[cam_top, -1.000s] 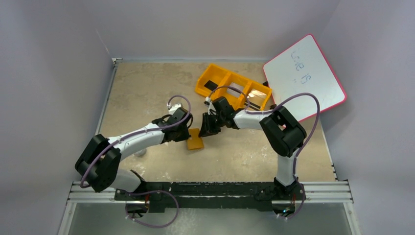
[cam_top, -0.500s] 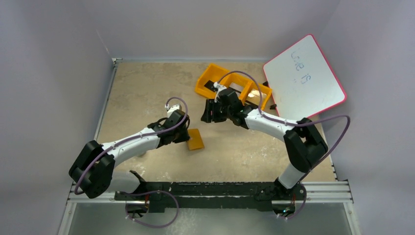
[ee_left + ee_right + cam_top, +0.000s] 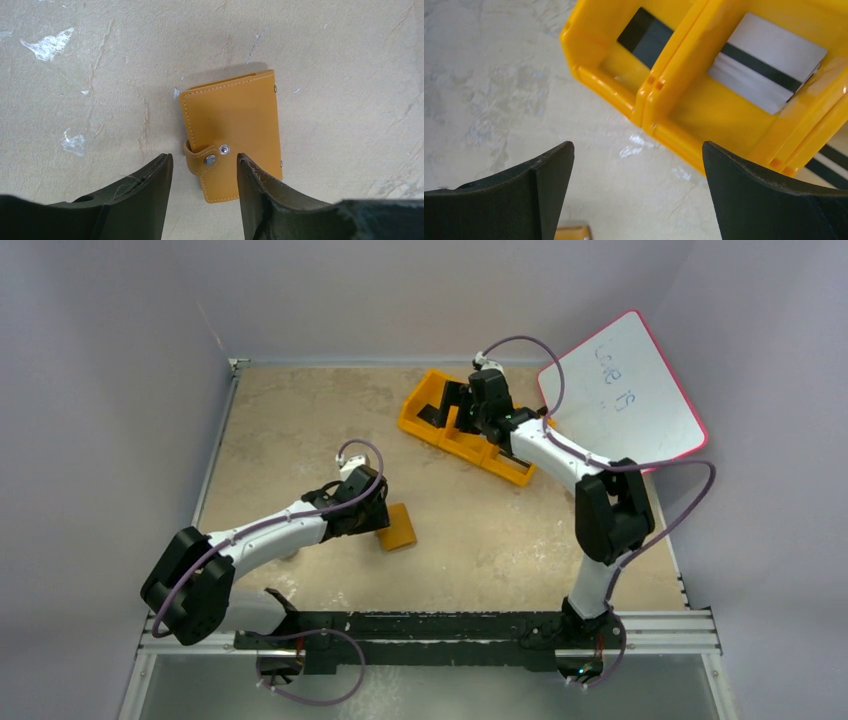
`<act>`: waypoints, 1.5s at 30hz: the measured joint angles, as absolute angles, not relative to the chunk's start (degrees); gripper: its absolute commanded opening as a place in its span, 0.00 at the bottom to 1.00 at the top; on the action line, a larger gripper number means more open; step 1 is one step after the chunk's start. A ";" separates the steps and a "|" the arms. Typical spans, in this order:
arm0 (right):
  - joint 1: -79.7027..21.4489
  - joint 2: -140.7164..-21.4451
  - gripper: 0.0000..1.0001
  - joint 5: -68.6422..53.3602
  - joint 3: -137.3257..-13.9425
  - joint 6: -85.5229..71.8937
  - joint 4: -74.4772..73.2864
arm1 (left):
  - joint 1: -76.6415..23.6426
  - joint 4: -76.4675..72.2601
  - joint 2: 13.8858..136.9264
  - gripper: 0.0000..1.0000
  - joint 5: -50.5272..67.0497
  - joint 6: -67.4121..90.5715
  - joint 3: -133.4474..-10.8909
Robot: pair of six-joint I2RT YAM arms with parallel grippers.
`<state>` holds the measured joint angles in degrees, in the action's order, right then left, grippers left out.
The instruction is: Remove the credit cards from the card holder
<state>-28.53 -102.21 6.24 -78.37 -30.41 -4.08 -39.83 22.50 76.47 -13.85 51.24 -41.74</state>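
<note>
Card holder (image 3: 230,125) lies closed but unsnapped on the bench (image 3: 75,75), well apart from the orange tray (image 3: 659,80); left claw (image 3: 204,159) there too, half-spread, empty. Right claw (image 3: 638,145) gapes wide above the tray, striped credit card (image 3: 769,60) inside

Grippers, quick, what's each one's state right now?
Left gripper: open, empty, over the card holder.
Right gripper: wide open, empty, by the orange tray.
</note>
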 measured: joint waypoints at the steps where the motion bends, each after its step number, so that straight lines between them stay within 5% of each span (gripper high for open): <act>1: -27.94 -103.33 0.97 6.15 -79.44 -30.39 -4.43 | -39.83 22.63 76.47 0.52 -13.85 51.20 -41.76; 24: -25.12 -127.33 0.86 0.56 -106.37 -27.55 -18.11 | -39.83 25.19 74.83 0.56 -14.92 49.93 -41.80; 45: -27.14 -126.41 0.74 -13.32 -95.94 -18.28 -11.57 | -39.83 26.46 72.58 0.59 -18.31 50.04 -42.98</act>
